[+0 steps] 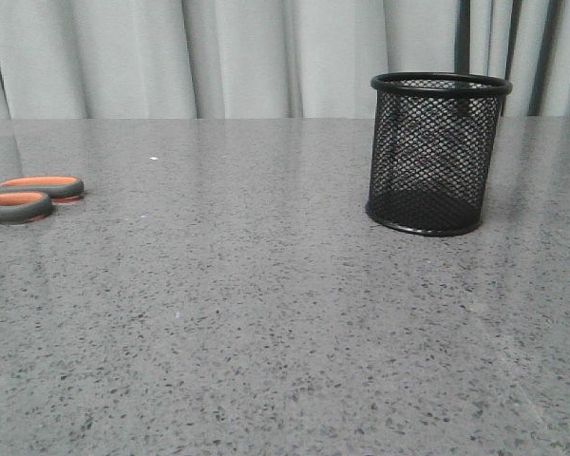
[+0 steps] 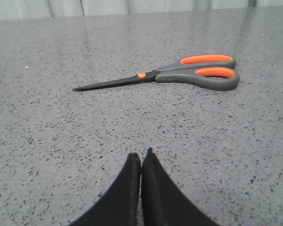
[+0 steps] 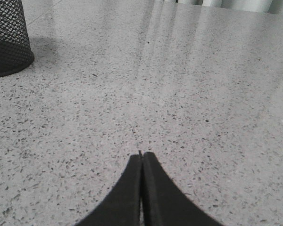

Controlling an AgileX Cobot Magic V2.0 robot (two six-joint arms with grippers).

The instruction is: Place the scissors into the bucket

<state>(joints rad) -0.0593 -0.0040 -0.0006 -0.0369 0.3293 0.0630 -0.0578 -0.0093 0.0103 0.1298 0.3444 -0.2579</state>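
Observation:
The scissors (image 2: 179, 74) lie flat on the grey speckled table, with dark grey handles lined in orange, an orange pivot dot and dark blades. In the front view only their handles (image 1: 30, 198) show at the far left edge. The bucket (image 1: 435, 154), a black wire-mesh cup, stands upright at the right of the table; its base shows in the right wrist view (image 3: 7, 42). My left gripper (image 2: 141, 155) is shut and empty, short of the scissors. My right gripper (image 3: 142, 154) is shut and empty, apart from the bucket. Neither gripper shows in the front view.
The grey speckled table (image 1: 266, 313) stretches across the whole view. Pale curtains (image 1: 247, 57) hang behind its far edge.

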